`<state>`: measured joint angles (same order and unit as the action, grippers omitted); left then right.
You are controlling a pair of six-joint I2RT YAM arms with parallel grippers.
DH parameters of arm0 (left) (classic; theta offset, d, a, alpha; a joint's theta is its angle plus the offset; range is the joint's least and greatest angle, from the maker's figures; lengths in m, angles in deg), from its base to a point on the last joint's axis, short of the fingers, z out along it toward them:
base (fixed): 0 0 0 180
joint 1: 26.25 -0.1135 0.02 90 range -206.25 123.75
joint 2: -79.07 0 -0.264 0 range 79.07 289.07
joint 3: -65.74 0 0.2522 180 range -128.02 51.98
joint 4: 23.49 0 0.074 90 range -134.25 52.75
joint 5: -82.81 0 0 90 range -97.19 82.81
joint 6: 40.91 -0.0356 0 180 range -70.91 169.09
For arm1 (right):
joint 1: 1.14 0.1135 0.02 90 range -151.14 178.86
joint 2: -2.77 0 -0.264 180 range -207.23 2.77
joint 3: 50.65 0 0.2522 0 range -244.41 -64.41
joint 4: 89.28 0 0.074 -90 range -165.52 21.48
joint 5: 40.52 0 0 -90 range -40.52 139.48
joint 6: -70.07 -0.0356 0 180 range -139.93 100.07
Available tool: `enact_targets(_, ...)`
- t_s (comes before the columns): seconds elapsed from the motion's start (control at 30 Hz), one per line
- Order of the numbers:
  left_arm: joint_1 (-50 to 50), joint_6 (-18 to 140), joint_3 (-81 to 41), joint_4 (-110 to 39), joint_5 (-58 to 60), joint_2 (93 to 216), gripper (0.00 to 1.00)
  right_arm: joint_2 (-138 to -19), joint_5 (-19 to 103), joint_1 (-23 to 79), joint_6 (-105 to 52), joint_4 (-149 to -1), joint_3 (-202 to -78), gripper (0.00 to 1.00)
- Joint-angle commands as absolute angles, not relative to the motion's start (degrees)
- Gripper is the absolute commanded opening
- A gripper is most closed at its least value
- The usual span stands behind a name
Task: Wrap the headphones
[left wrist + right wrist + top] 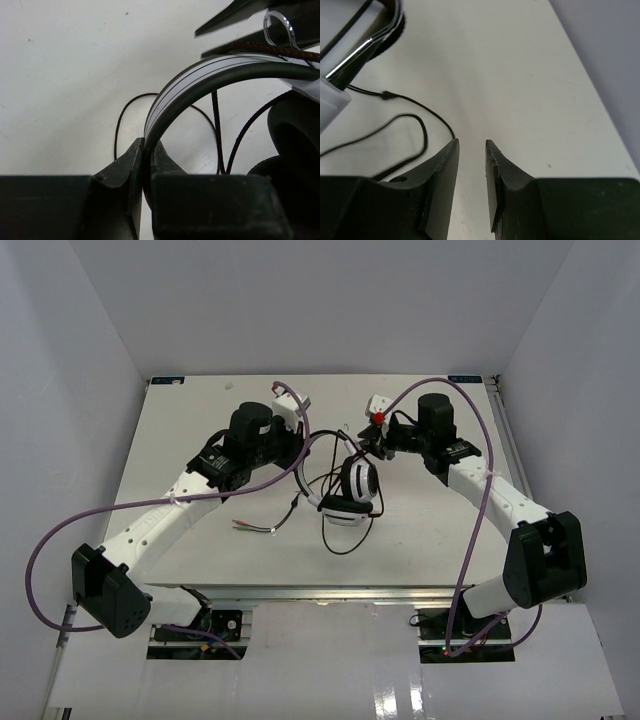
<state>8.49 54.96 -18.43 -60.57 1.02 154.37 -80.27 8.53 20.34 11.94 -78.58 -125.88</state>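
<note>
While tight on headphones [210, 72], left pincer [148, 150] outstretched.

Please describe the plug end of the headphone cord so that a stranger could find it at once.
Above the white table, the headphones hang near the middle. Left of them, beside the left arm's forearm, lies the cord's plug end. Unlike the thick purple cables, it is thin and has small coloured tips.

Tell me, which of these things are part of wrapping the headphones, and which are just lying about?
Part of the job: headphones; their thin black cord with coloured plugs; left pincer, shut on the headband; right pincer, open and empty.
Just there: purple arm cables; white table.
</note>
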Motion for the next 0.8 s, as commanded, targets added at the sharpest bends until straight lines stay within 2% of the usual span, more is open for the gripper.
enact_targets(0.0,8.7,58.3,-26.0,-59.4,4.6,151.0,0.0,-80.6,0.7,20.3,1.7,-86.5,-126.4,0.42)
enact_targets(0.1,8.7,59.0,-27.9,-60.3,3.9,149.9,0.0,-81.1,1.3,17.7,-0.1,-86.2,-127.3,0.64)
enact_targets(0.13,8.7,59.8,-28.5,-60.3,4.0,149.7,0.0,-81.4,-0.4,16.6,-1.0,-86.3,-127.3,0.69)
enact_targets(0.3,8.6,63.7,-33.8,-62.3,0.8,150.7,0.0,-81.4,-2.0,14.6,-1.7,-85.9,-125.5,0.83)
enact_targets(0.43,8.7,66.8,-37.5,-65.0,-5.2,151.2,0.0,-79.1,6.8,13.8,0.1,-85.5,-124.0,0.97)
enact_targets(0.53,8.6,69.1,-38.3,-65.3,-9.0,150.7,0.0,-78.8,3.1,11.7,0.5,-85.5,-123.5,0.98)
enact_targets(0.67,8.6,72.1,-39.1,-65.1,-9.5,150.8,0.0,-78.3,-16.0,11.6,2.0,-86.4,-120.4,0.99)
enact_targets(0.77,8.7,73.4,-39.5,-65.1,-9.0,151.2,0.0,-77.3,-19.0,13.7,-3.5,-94.2,-116.9,0.96)
